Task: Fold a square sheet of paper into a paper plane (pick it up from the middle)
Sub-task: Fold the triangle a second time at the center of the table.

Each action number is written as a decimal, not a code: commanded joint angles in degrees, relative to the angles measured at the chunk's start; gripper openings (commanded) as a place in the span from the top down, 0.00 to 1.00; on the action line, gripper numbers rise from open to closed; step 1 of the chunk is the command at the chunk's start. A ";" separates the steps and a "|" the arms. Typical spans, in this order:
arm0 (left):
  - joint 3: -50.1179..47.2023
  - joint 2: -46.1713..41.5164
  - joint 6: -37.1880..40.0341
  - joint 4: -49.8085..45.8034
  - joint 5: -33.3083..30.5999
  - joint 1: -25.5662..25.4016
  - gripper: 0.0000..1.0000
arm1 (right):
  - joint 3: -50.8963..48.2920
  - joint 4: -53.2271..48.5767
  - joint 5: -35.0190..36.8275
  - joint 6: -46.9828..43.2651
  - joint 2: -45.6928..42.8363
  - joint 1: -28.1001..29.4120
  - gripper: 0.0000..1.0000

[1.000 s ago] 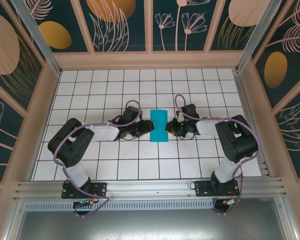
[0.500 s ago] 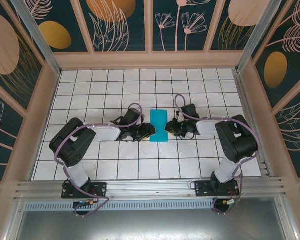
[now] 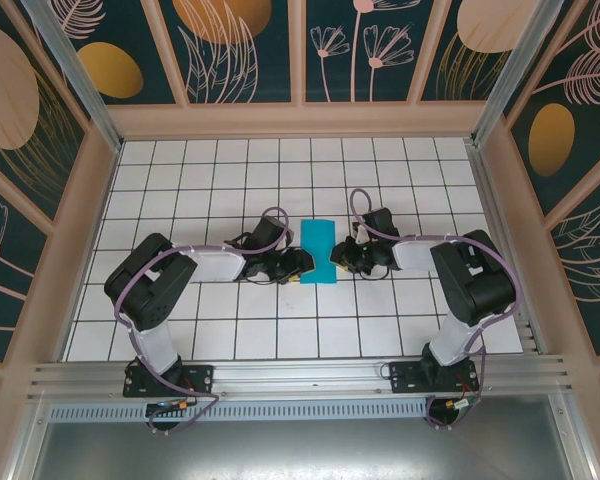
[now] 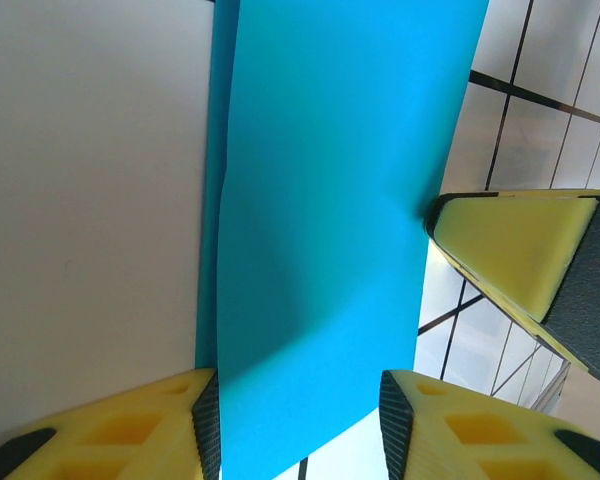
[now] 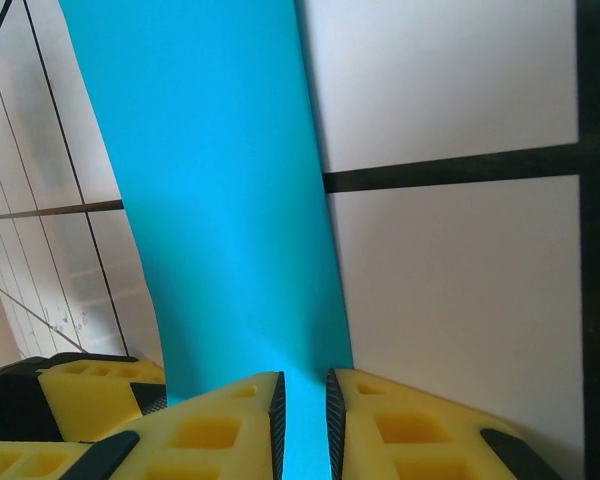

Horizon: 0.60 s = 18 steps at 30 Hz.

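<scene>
Top view: square sheet of paper [image 3: 318, 250], folded to a narrow upright teal strip, lies flat mid-table [image 3: 180, 180] between the two tools. The left tool [image 3: 300, 265] sits at its near-left corner and the right tool [image 3: 337, 257] at its right edge. Left wrist view: left tool [image 4: 298, 430] has its jaws partly open, straddling the strip's end with no pinch on it. The paper [image 4: 330, 220] is plain and unmarked. A second layer peeks out along its left side, and a soft ripple runs beside that edge. A finger [image 4: 510, 245] of the other tool touches the strip's right edge. Right wrist view: right tool [image 5: 304, 420] is nearly closed, and the paper [image 5: 220, 200] runs into the slim gap, so it appears pinched at the edge. Risks, as judged: the thin sheet may slip from so narrow a bite. The offset layers may set a crooked crease if pressed now. If the two tools pull against each other, the strip may buckle or tear.
</scene>
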 commanded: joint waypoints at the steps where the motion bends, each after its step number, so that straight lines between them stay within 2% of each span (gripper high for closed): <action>1: 0.97 0.65 0.56 -0.09 0.51 -0.26 0.54 | -2.16 -2.93 4.09 -1.08 3.05 -0.51 0.77; 8: 0.38 -0.02 -1.37 5.48 -0.82 -0.29 0.52 | -2.36 -2.46 3.87 -0.88 3.08 -0.56 0.76; 18: 2.11 1.74 -1.91 7.93 -2.84 0.03 0.51 | -2.51 -1.99 3.48 -0.97 2.41 -0.54 0.76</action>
